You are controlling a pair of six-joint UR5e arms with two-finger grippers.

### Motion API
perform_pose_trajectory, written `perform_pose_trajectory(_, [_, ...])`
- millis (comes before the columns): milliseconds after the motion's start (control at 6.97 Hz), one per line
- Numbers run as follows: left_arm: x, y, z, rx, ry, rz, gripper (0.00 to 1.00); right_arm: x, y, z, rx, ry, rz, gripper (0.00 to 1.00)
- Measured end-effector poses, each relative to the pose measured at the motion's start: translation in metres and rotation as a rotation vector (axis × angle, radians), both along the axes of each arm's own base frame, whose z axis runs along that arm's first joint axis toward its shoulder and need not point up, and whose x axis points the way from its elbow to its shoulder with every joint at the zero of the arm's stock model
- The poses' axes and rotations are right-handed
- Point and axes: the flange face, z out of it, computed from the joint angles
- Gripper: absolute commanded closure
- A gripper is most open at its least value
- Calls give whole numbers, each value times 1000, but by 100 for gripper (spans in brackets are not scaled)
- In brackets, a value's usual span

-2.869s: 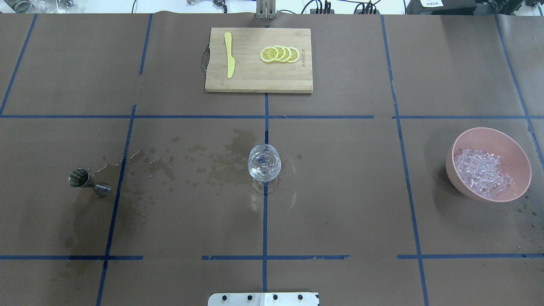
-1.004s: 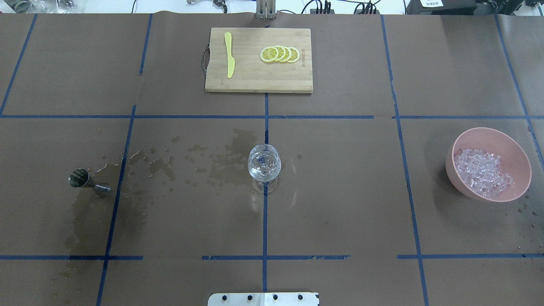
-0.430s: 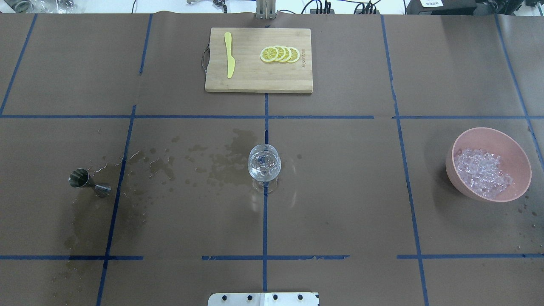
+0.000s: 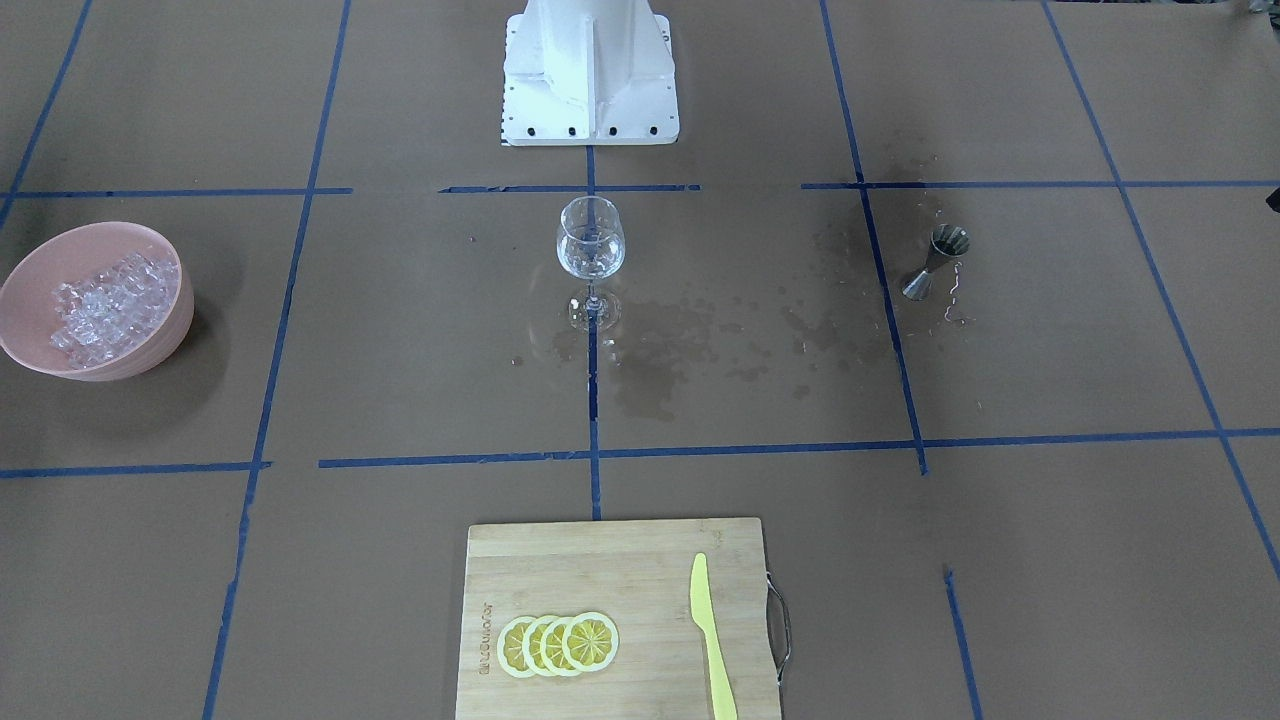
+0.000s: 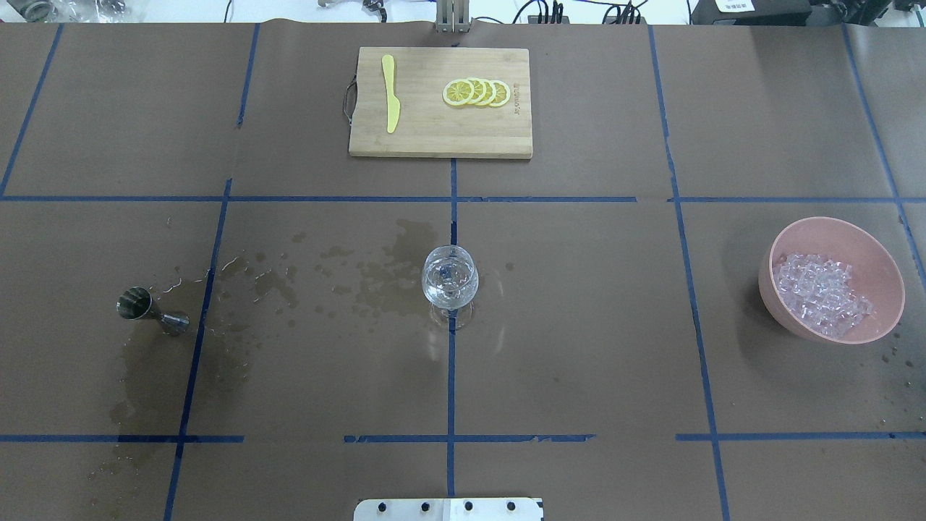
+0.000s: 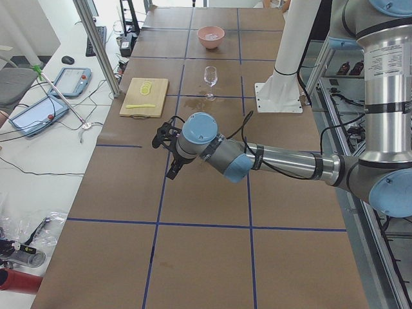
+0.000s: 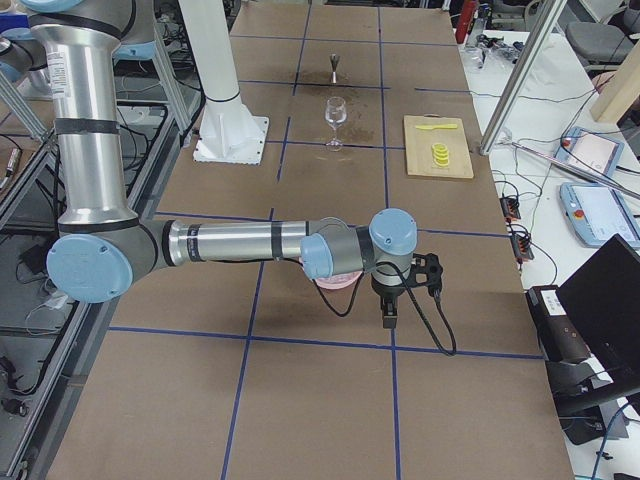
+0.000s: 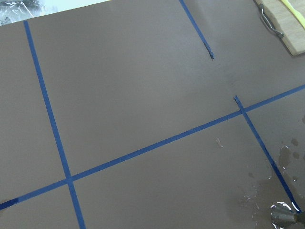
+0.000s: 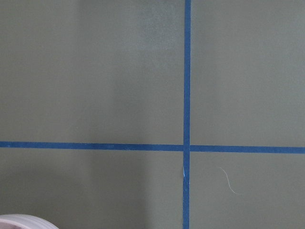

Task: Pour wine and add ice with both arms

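> Two questions: what are your grippers doing, and where's your stuff

Both are open, though they only show up in the side cams. My left gripper [image 6: 171, 168] hangs over the brown paper out toward my left end of the table. The jigger [image 8: 286, 217] is near it, just poking into the bottom corner of that wrist cam. Wet patches [image 5: 383, 278] spread from the jigger toward the middle. My right gripper [image 7: 388, 318] hangs over a blue tape cross at the other end

> and the wine and ice?

The ice [image 5: 821, 293] is heaped in the pink bowl [image 5: 864, 253]. That bowl sits right beside my right gripper, half tucked under the forearm. The wine glass [image 5: 449, 281] stands upright well away from both grippers, roughly between them. The wine [image 4: 590, 262] is just a faint glint low in it. Past the glass is the cutting board [image 5: 440, 130] with lemon slices [image 5: 477, 92] and a yellow knife [image 5: 391, 94], well apart from either gripper
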Motion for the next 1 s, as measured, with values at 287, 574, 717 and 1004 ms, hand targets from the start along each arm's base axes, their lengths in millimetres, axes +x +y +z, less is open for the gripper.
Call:
perform_pose_trajectory(287, [78, -2, -22, 11, 50, -55, 0, -10, 2, 4, 14, -1, -19, 0])
perform_pose_trajectory(574, [180, 12, -38, 12, 121, -193, 0, -23, 1, 3, 35, -2, -40, 0])
perform_pose_trajectory(717, [235, 30, -41, 25, 144, -291, 0, -29, 1, 2, 39, -3, -52, 0])
perform_pose_trajectory(1004, [280, 75, -46, 83, 147, -432, 0, -33, 1, -1, 46, -6, -59, 0])
